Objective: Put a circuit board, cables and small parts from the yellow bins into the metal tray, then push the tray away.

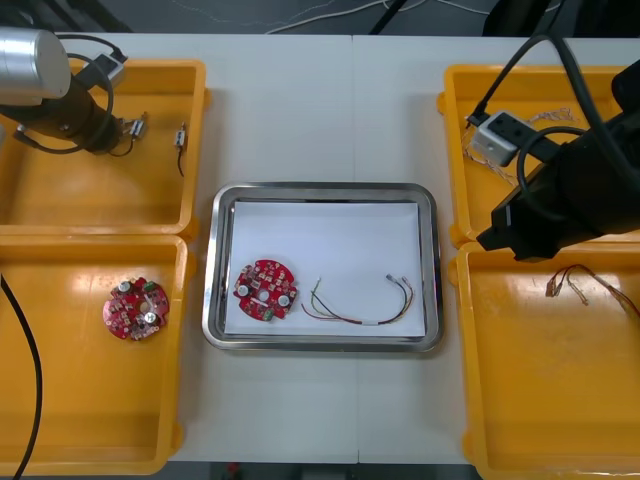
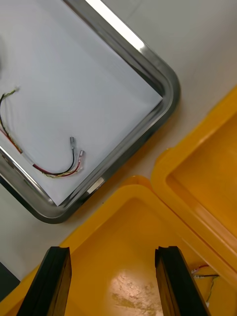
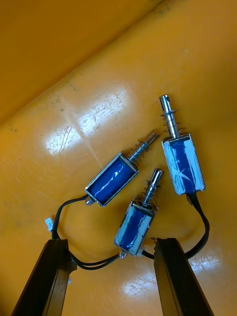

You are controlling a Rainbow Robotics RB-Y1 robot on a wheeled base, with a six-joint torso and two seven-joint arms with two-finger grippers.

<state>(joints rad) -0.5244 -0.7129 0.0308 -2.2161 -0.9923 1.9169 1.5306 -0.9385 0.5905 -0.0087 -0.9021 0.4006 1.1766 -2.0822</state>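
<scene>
Claws spread wide on both sides here. The left claw (image 3: 111,242) is low in the far-left yellow bin (image 1: 60,190), its black fingers (image 3: 54,276) apart and pinching nothing. Right in front of them lies a cluster of three small metal parts (image 3: 111,178), blue-wrapped, with sprung pins and thin black leads (image 3: 200,232). The nearest one sits just between the fingertips, and whether it is touched cannot be told. A fourth small part (image 1: 181,137) lies apart, farther right in that same bin.

Over on the right, the right claw (image 2: 112,249) hangs over the near-right yellow bin (image 1: 540,400) at its far-left corner, fingers apart and empty, close beside the tray's near-right corner. The metal tray (image 1: 325,188) sits in the middle of the surface (image 1: 320,110) between the bins, white inside. It holds a round red circuit board (image 1: 265,290) at its near left and a red and yellow cable (image 2: 57,174) curled to the right of that. A second circuit board (image 1: 137,308) lies in the near-left bin (image 1: 90,420). More thin cables (image 1: 575,283) lie in the near-right bin.
</scene>
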